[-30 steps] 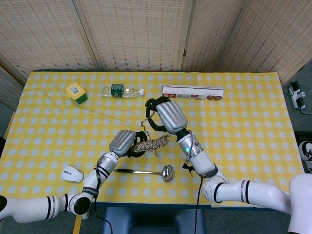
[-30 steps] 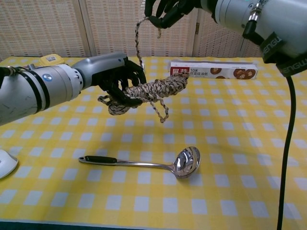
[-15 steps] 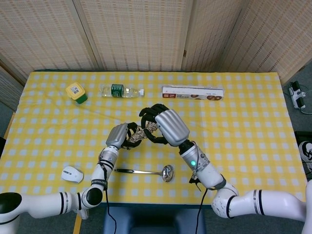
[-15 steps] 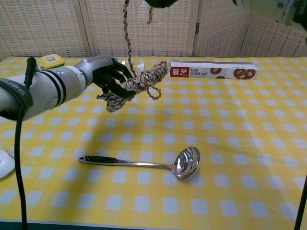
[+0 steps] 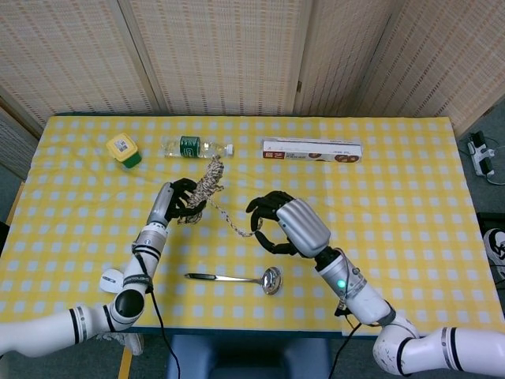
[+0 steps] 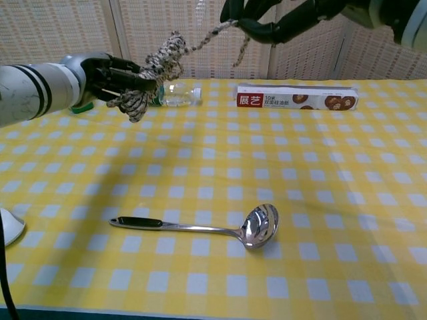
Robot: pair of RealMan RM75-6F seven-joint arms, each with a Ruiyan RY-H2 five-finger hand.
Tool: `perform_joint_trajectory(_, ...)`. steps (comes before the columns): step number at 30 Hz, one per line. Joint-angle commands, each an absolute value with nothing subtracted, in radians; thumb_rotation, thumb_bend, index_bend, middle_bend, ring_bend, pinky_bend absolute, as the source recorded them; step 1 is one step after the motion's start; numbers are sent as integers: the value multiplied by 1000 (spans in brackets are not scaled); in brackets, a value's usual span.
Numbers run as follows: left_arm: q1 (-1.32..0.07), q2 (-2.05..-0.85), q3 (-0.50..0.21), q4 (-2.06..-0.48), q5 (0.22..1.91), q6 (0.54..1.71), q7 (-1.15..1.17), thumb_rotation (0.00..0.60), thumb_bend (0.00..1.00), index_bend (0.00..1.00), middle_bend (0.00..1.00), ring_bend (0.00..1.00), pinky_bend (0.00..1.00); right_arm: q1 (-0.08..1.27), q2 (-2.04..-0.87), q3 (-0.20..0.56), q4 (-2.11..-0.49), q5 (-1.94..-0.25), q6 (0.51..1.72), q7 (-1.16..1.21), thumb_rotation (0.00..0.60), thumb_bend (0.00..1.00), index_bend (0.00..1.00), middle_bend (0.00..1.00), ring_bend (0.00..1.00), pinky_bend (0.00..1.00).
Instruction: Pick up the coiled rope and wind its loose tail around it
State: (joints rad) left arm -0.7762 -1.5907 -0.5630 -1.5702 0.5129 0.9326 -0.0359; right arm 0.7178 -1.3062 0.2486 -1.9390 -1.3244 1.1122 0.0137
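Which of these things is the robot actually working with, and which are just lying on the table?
In use:
braided beige-brown coiled rope
its loose tail
left hand
right hand

Lying about:
steel ladle
clear water bottle
long cardboard wrap box
yellow-lidded green jar
white mouse

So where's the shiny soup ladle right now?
The ladle lies flat on the yellow checked tablecloth near the front edge, its bowl pointing right, below the right hand; a white mouse sits to its left.

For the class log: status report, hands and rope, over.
Left hand grips coil, lifted off table. Right hand pinches tail, stretched between them. Ladle lies below, clear of rope.
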Motion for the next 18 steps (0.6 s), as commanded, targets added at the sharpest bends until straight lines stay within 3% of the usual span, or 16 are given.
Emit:
perform_joint_trajectory(1, -733, -1535, -612, -1593, 498, 865, -132, 600, 549, 601, 615, 619, 693, 679, -1284, 209, -1906, -1332, 1108, 80, 600, 590, 669, 375, 356, 251)
perform_joint_trajectory(9, -654, -1441, -637, -1693, 617, 791, -271, 600, 553, 604, 615, 619, 693, 676, -1302, 214, -1812, -1261, 1054, 140, 600, 594, 671, 376, 356, 255)
perform_joint_trajectory(18, -612, -1406, -586, -1773, 863, 765, -353, 600, 553, 608, 615, 618, 692, 757, -1371, 301, -1726, -1070, 942, 140, 600, 594, 671, 381, 367, 269)
